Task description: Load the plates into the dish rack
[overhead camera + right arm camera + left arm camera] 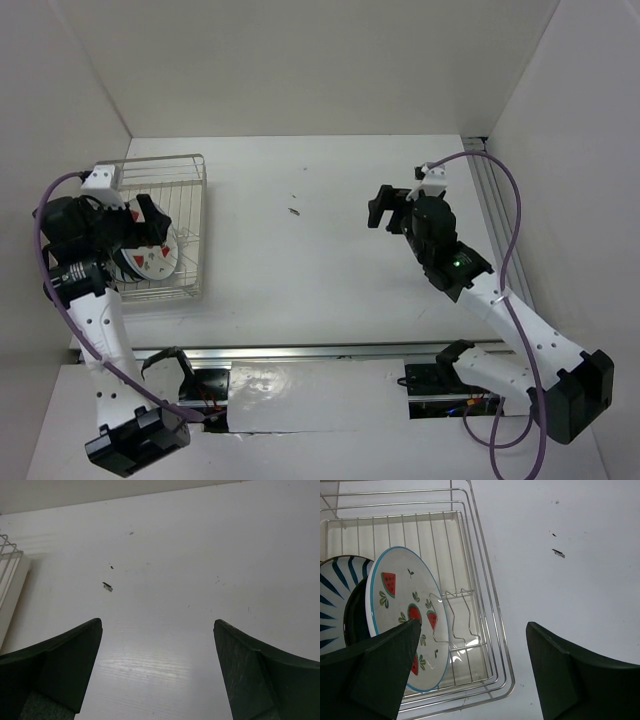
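The wire dish rack (190,180) stands at the table's left; it also shows in the left wrist view (485,595). A watermelon-print plate (405,615) stands on edge in it, seen too in the top view (155,262). Behind it are a dark blue plate (354,615) and a striped plate (335,595). My left gripper (150,225) hovers open and empty over the rack's right part, beside the watermelon plate (472,665). My right gripper (385,208) is open and empty above bare table at the middle right (157,672). Other plates are hidden.
A small dark speck (292,211) lies on the table between the arms, also in the right wrist view (107,586). White walls enclose the table at the back and both sides. A metal rail (300,352) runs along the near edge.
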{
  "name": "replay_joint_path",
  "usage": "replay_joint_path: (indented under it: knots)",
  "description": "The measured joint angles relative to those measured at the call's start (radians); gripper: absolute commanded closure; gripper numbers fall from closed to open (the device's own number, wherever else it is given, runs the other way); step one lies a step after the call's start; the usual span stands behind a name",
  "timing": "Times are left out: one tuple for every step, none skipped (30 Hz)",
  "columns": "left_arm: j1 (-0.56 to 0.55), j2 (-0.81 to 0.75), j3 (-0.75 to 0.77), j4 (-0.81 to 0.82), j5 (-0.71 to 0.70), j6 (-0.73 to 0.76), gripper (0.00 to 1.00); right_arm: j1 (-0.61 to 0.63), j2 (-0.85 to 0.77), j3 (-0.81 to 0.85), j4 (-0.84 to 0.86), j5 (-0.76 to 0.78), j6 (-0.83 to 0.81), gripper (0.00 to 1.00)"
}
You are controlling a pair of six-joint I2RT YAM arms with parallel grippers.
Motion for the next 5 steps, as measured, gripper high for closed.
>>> replay_joint_path:
  knots:
    - [0.000, -0.002, -0.005, 0.000, 0.001, 0.005, 0.01, 0.000, -0.004, 0.000, 0.000, 0.000, 0.000, 0.01]
    - [0.000, -0.003, -0.011, 0.001, 0.002, 0.009, 0.01, 0.000, -0.009, -0.002, 0.000, 0.002, 0.000, 0.01]
    - [0.000, -0.003, -0.017, 0.002, 0.002, 0.011, 0.01, 0.000, -0.015, -0.003, 0.000, 0.004, 0.000, 0.01]
    - [0.000, -0.002, -0.023, 0.002, 0.002, 0.014, 0.01, 0.000, -0.021, -0.003, 0.000, 0.005, 0.000, 0.01]
    - [0.000, -0.002, -0.027, 0.002, 0.002, 0.021, 0.01, 0.000, -0.026, -0.003, 0.001, 0.005, -0.001, 0.01]
